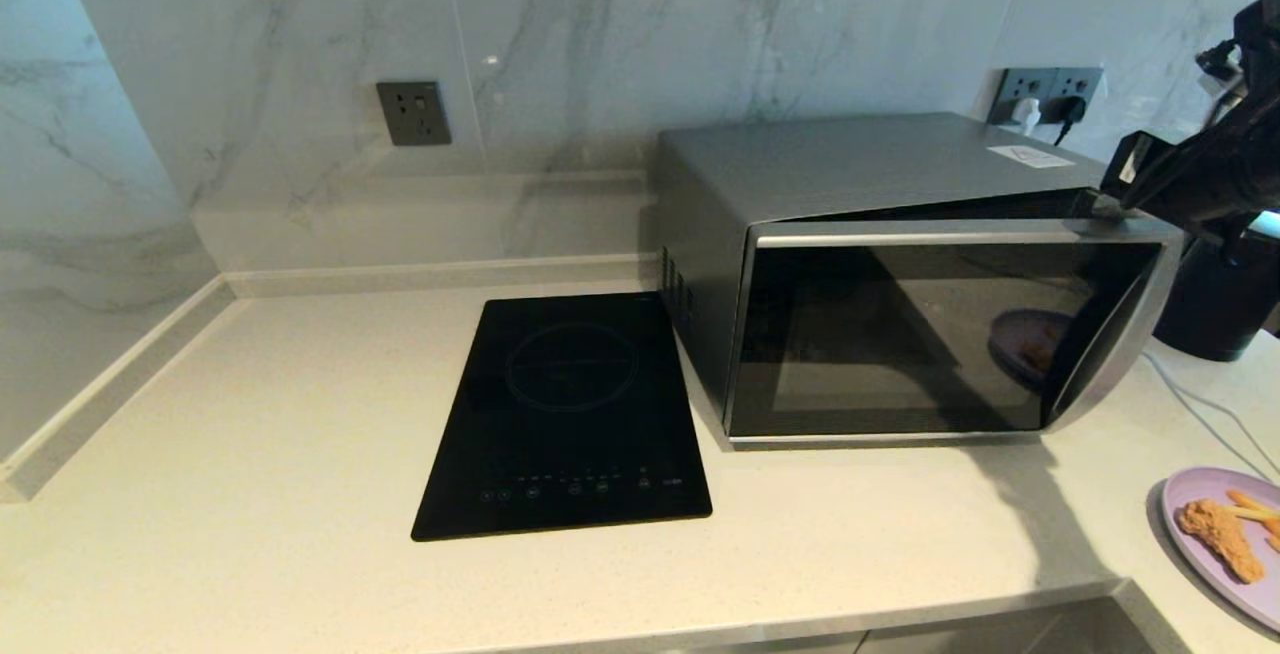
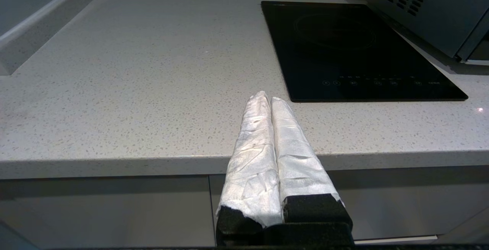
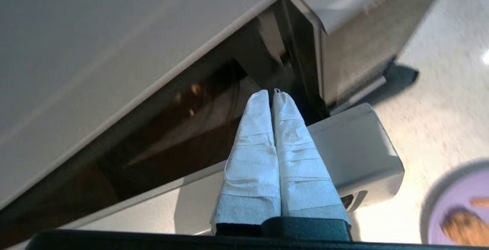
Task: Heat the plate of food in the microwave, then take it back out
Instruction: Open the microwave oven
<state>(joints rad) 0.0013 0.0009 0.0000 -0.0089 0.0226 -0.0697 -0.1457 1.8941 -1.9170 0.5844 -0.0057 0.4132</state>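
Marble-veined wall panels rise behind a pale speckled stone tabletop, where a flat, glossy black induction hob lies beside the microwave, a boxy brushed-silver unit with a dark, mirror-like glass door. That door stands slightly ajar, its top corner on the handle side pulled away from the body. The right end effector, its two white-wrapped fingers pressed together and gripping nothing, pokes into the gap at that corner, apparently levering the door open. The plate of food, smooth lilac with a knobbly golden fried chunk and orange fries, sits on the tabletop well to the right of the microwave, at the near edge. By my reading the task is barely begun: opening is underway, while loading, heating and retrieval all remain. The left end effector, fingers likewise closed and empty, hangs parked at the tabletop's front edge.
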